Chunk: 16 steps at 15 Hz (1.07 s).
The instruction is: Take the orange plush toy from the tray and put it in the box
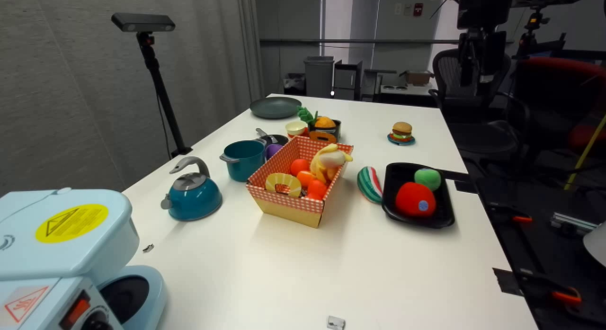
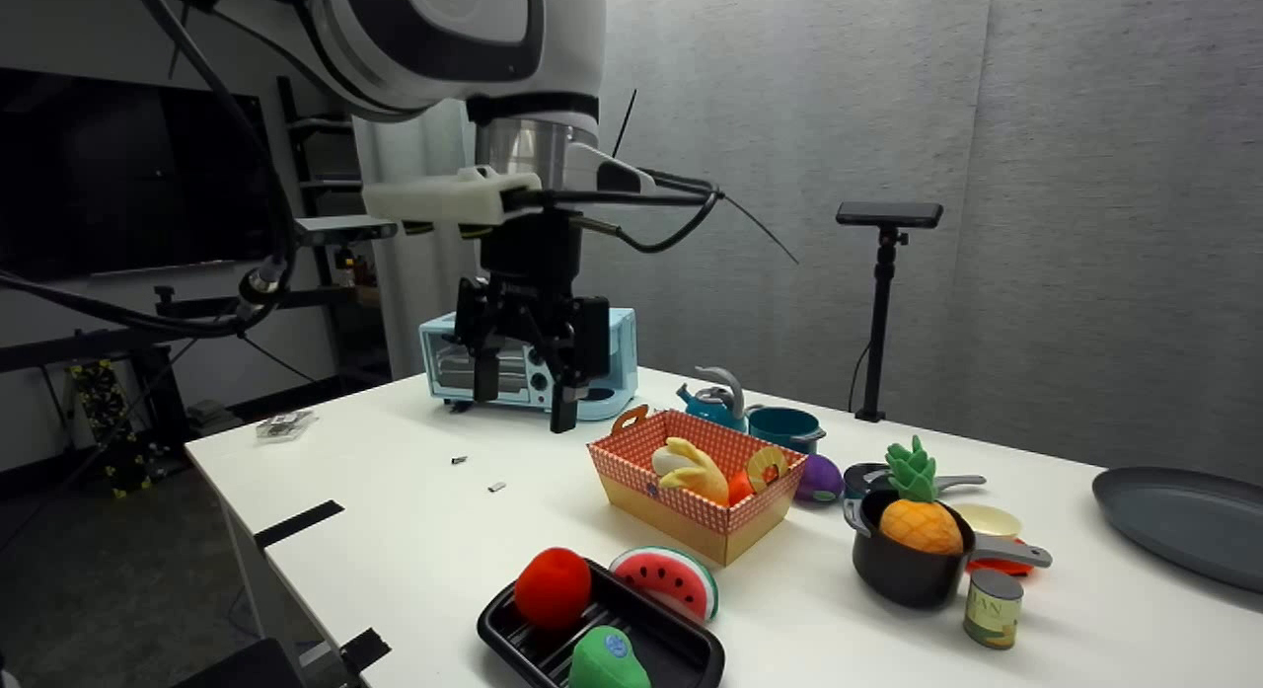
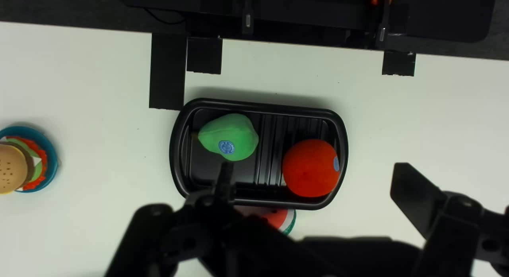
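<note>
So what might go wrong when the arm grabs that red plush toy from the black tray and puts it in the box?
The gripper is open wide and a green pear shares the tray, so reaching in might nudge it.
The red plush toy sits close to one end of the tray, so the gripper could bump the tray.
The box holds a banana and round toys, so the plush may roll off them.

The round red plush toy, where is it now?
In the wrist view, the round red plush toy lies in the shallow black tray, at its right end, with the green plush pear to the left.
</note>
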Motion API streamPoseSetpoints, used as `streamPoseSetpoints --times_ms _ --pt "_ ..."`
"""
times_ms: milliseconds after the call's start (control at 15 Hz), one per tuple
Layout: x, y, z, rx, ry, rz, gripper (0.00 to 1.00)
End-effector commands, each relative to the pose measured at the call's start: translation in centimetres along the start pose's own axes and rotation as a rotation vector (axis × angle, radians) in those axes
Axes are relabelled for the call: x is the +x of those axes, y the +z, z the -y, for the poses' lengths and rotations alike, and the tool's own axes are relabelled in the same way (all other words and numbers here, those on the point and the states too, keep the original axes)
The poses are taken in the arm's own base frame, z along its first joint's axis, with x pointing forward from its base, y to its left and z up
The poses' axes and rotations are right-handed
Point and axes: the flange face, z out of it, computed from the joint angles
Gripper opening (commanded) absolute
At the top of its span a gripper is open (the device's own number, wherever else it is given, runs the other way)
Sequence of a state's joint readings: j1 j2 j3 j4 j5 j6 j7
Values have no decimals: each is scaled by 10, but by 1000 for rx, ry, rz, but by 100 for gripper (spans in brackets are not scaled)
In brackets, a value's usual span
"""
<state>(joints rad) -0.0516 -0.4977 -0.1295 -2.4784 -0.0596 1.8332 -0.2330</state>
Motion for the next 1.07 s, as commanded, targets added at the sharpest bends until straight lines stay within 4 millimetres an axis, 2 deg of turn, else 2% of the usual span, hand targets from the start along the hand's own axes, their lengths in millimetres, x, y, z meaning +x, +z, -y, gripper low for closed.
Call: streamPoseSetpoints --times_ms 0,400,1000 --pt "18 26 13 -28 -76 4 100" --pt "37 74 29 -70 -180 12 100" --pt "56 138 30 -123 -325 39 100"
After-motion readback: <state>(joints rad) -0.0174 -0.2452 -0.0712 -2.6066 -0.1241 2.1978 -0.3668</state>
